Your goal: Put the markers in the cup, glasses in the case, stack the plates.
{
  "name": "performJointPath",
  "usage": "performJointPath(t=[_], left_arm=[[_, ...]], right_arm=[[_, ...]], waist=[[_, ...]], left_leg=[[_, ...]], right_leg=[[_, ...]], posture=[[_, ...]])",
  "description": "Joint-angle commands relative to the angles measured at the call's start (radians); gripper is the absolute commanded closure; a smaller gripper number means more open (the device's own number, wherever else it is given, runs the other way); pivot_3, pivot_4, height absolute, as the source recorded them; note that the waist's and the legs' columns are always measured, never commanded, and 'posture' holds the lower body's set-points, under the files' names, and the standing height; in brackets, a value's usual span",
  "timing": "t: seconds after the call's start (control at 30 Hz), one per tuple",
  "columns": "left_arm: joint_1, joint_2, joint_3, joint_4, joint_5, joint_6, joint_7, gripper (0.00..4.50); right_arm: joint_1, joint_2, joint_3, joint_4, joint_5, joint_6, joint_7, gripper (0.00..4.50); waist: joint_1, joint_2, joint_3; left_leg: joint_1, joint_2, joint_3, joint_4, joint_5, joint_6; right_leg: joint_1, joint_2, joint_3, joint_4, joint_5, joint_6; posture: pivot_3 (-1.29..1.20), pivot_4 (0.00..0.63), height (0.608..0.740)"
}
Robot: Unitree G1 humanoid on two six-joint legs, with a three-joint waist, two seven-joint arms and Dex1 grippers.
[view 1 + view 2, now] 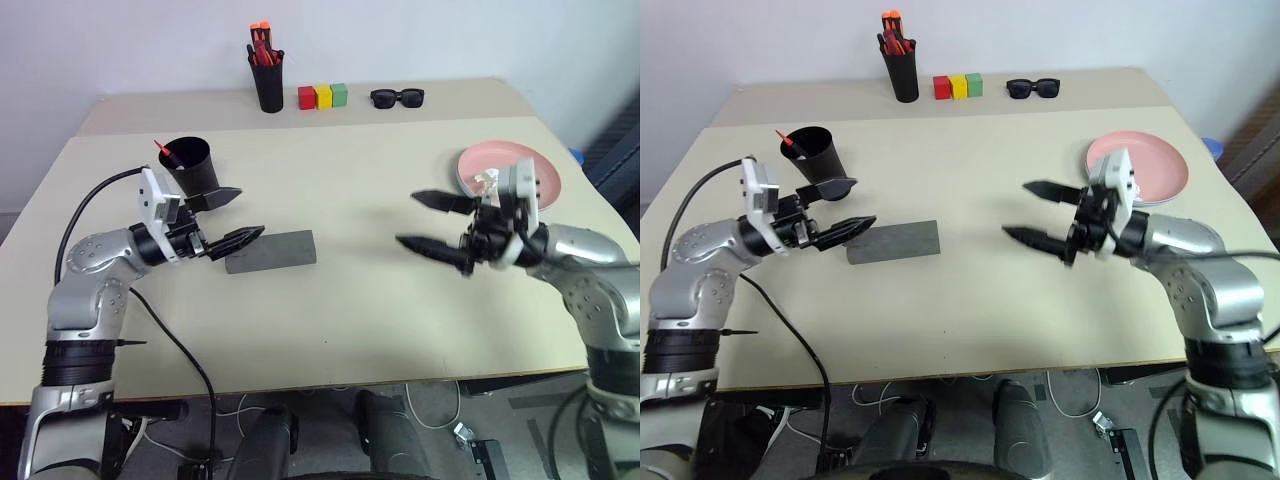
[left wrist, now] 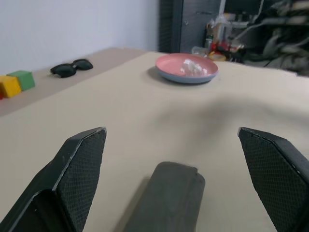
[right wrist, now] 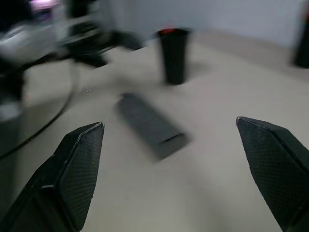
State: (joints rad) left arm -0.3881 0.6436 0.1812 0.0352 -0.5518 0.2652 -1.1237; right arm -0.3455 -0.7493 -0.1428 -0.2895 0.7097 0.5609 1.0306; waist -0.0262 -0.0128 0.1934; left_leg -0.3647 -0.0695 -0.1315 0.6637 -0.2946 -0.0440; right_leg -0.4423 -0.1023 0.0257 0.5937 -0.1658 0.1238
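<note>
The grey case (image 1: pixel 272 250) lies shut on the table, left of centre. My left gripper (image 1: pixel 250 213) is open just left of the case, with one fingertip near its end. Behind it stands the black cup (image 1: pixel 192 166) with a red-ended marker (image 1: pixel 162 150) sticking out. At the right, a pink plate (image 1: pixel 520 165) rests on a light blue plate (image 2: pixel 186 80), with a crumpled white scrap (image 2: pixel 193 65) on top. Open and empty, my right gripper (image 1: pixel 408 218) hovers left of the plates and points toward the case (image 3: pixel 152 124). The glasses are at the back of the table.
Along the back edge stand a narrow black cup of orange-red pens (image 1: pixel 266 75), red, yellow and green blocks (image 1: pixel 322 96) and black sunglasses (image 1: pixel 397 97). A black cable (image 1: pixel 100 200) loops beside my left arm. Mostly bare table lies between the grippers.
</note>
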Motion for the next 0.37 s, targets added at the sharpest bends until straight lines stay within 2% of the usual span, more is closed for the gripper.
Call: performJointPath(t=[0.03,0.17,0.37], left_arm=[[-0.012,0.008,-0.003,0.04,0.04,-0.094,-0.039,0.0],[0.011,-0.001,0.033,0.043,0.046,-0.142,-0.006,0.0],[0.147,-0.002,0.115,-0.024,0.048,-0.212,0.065,0.0]], right_arm=[[-0.019,-0.017,0.02,-0.037,-0.021,-0.019,0.019,0.03],[-0.042,-0.027,0.036,-0.004,-0.088,-0.086,0.042,0.03],[0.056,-0.035,0.038,0.069,-0.169,-0.217,0.109,0.03]], waist=[[0.005,0.0,0.0],[0.013,0.0,0.0],[0.014,-0.001,0.0]], left_leg=[[0.0,0.0,0.001,0.0,0.0,0.0],[0.0,0.0,0.001,0.001,0.0,0.0],[0.0,0.0,0.001,0.0,0.0,0.001]], right_leg=[[0.0,0.0,0.0,0.0,0.0,0.0],[0.0,0.0,0.0,0.0,0.0,0.0],[0.0,0.0,0.0,-0.001,0.0,0.0]], posture=[[0.0,0.15,0.74],[0.0,0.15,0.74],[0.0,0.15,0.74]])
